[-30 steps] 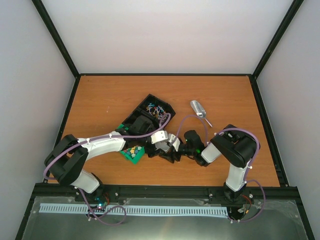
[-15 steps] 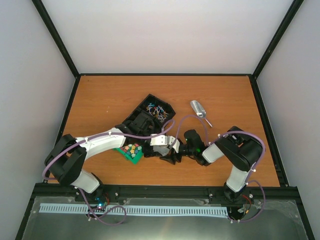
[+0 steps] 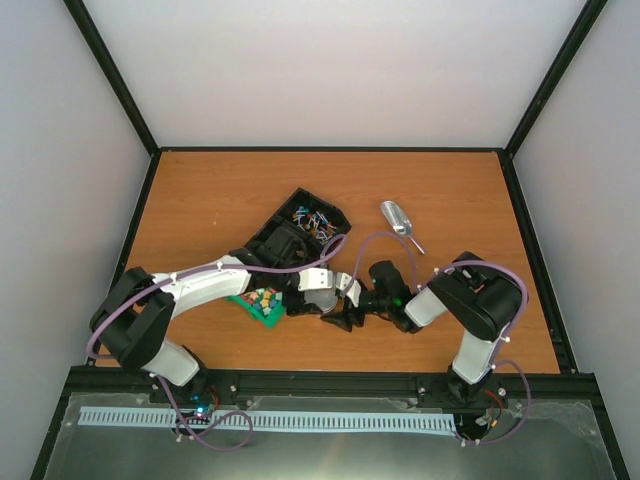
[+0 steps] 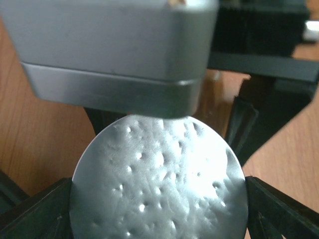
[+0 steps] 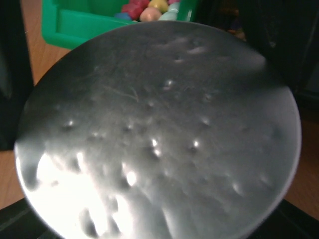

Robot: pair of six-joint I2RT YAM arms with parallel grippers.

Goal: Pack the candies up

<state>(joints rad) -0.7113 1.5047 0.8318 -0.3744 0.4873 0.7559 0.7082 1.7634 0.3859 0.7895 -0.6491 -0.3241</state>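
Note:
The candies (image 3: 314, 218), tiny red, blue and white wrapped sweets, lie in a black tray (image 3: 292, 205) mid-table. A round silvery metal container (image 3: 322, 282) is held between both arms just in front of it. Its round dented face fills the left wrist view (image 4: 159, 189) and the right wrist view (image 5: 159, 139). My left gripper (image 3: 305, 300) is shut on the container, with black fingers (image 4: 50, 204) at both sides of it. My right gripper (image 3: 342, 308) holds it from the right, with black fingers (image 5: 12, 219) at the frame's corners.
A green bin (image 3: 262, 312) of rounder coloured sweets sits left of the container, and its wall shows in the right wrist view (image 5: 75, 27). A metal scoop (image 3: 396, 220) lies right of the black tray. Black frame rails border the table.
The container and both grippers have stayed about where they were. The left wrist has turned slightly beside the black tray.

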